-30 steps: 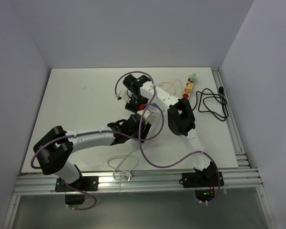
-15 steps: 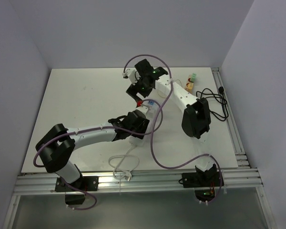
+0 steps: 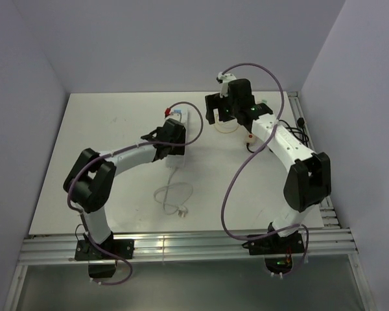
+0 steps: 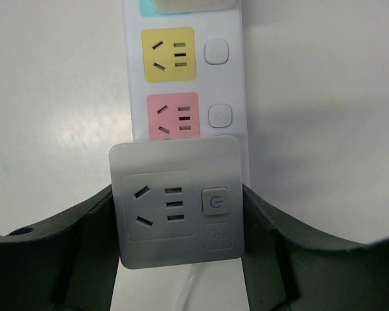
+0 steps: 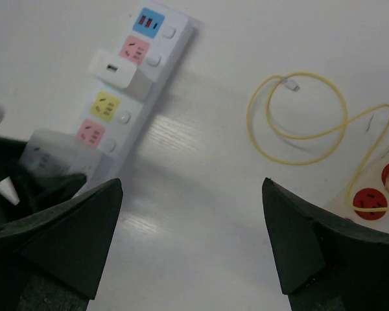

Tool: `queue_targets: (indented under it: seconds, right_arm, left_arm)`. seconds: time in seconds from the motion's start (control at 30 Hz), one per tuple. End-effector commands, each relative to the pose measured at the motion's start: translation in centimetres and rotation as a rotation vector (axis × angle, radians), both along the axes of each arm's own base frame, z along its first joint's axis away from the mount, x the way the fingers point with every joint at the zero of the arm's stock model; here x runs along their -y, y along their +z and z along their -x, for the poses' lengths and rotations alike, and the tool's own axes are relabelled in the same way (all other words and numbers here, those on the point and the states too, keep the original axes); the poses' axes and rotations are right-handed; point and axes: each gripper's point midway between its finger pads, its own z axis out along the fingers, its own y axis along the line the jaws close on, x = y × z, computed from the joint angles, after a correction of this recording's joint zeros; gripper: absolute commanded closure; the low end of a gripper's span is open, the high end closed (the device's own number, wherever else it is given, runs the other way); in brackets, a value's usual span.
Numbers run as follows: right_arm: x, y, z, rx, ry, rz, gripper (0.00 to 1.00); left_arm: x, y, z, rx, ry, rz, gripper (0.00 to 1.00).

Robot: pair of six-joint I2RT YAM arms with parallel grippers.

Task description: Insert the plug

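Right wrist, unlike top external, shows the plugged charger (image 5: 117, 72); right pincer (image 5: 191, 194) gapes empty, left pincer (image 4: 177, 201) clamps grey adapter.

The power strip (image 5: 163, 44) lies on the table (image 5: 201, 194), left of the cable (image 5: 288, 80).

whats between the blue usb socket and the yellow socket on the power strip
A pink socket, then a white USB charger sitting on the strip, clearest in the right wrist view.

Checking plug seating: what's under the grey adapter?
The white power strip runs beneath the grey adapter; the socket below it and any pins are hidden.
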Motion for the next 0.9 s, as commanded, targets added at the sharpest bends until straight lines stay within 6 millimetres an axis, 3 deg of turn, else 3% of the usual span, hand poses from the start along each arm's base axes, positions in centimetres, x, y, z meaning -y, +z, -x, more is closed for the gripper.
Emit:
queue_targets:
  seconds: [0.0, 0.03, 0.1, 0.13, 0.17, 0.2, 0.33, 0.43, 0.53, 0.57, 0.63, 0.67, 0.7, 0.73, 0.77, 0.8, 0.83, 0.87]
  right_arm:
    - [-1.0, 5.6, 0.0, 0.162, -0.053, -0.154, 0.05]
    - [-1.0, 5.1, 0.5, 0.152, -0.048, -0.153, 0.05]
    - [-0.6, 6.0, 1.2, 0.17, -0.059, -0.171, 0.06]
    - [-0.4, 5.3, 1.6, 0.159, -0.063, -0.166, 0.06]
    - [-0.2, 6.2, 1.9, 0.189, -0.062, -0.175, 0.06]
    - [0.2, 6.2, 2.0, 0.195, -0.082, -0.168, 0.06]
    - [1.3, 6.4, 2.7, 0.212, -0.113, -0.151, 0.06]
    - [1.8, 6.7, 2.7, 0.232, -0.145, -0.163, 0.05]
    - [2.9, 7.3, 2.8, 0.246, -0.232, -0.205, 0.05]
    - [3.5, 7.8, 2.8, 0.262, -0.273, -0.215, 0.04]
    - [3.7, 7.4, 3.0, 0.272, -0.289, -0.241, 0.0]
    - [3.8, 8.1, 3.5, 0.284, -0.301, -0.284, 0.0]
    - [3.9, 6.9, 4.1, 0.266, -0.305, -0.3, 0.0]
    - [3.8, 7.3, 4.3, 0.273, -0.319, -0.364, 0.0]
    - [4.1, 8.5, 4.8, 0.306, -0.324, -0.414, 0.0]
    - [4.3, 7.3, 5.3, 0.288, -0.326, -0.428, 0.0]
    - [4.7, 8.4, 5.8, 0.321, -0.329, -0.46, 0.0]
    - [4.9, 8.4, 6.2, 0.329, -0.329, -0.466, 0.0]
  left_arm:
    - [-1.4, 1.2, -5.4, 0.085, 0.064, -0.033, 0.46]
    - [-2.2, 2.2, -7.3, 0.109, 0.085, -0.03, 0.46]
    - [-2.8, 1.8, -8.9, 0.105, 0.09, -0.028, 0.43]
    - [-3.2, 2.7, -9.9, 0.119, 0.094, -0.01, 0.39]
    - [-3.4, 3.0, -10.3, 0.129, 0.095, -0.003, 0.31]
    - [-3.4, 4.1, -10.5, 0.152, 0.089, 0.015, 0.16]
    - [-3.8, 7.7, -11.0, 0.204, 0.075, 0.076, 0.07]
    - [-4.3, 9.3, -11.0, 0.223, 0.075, 0.096, 0.03]
    - [-4.6, 11.6, -10.2, 0.261, 0.063, 0.138, 0.0]
    - [-4.7, 13.4, -9.6, 0.293, 0.054, 0.167, 0.01]
    - [-5.1, 13.9, -8.3, 0.301, 0.063, 0.201, 0.01]
    - [-5.2, 16.7, -7.5, 0.362, 0.061, 0.251, 0.0]
    - [-5.4, 15.6, -6.4, 0.344, 0.059, 0.263, 0.0]
    - [-5.6, 16.2, -5.7, 0.357, 0.082, 0.303, 0.01]
    - [-6.3, 18.6, -4.7, 0.415, 0.097, 0.349, 0.01]
    - [-7.0, 17.0, -3.6, 0.395, 0.129, 0.358, 0.01]
    - [-7.4, 17.3, -2.9, 0.416, 0.14, 0.377, 0.0]
    - [-8.0, 19.3, -1.8, 0.476, 0.146, 0.416, 0.0]
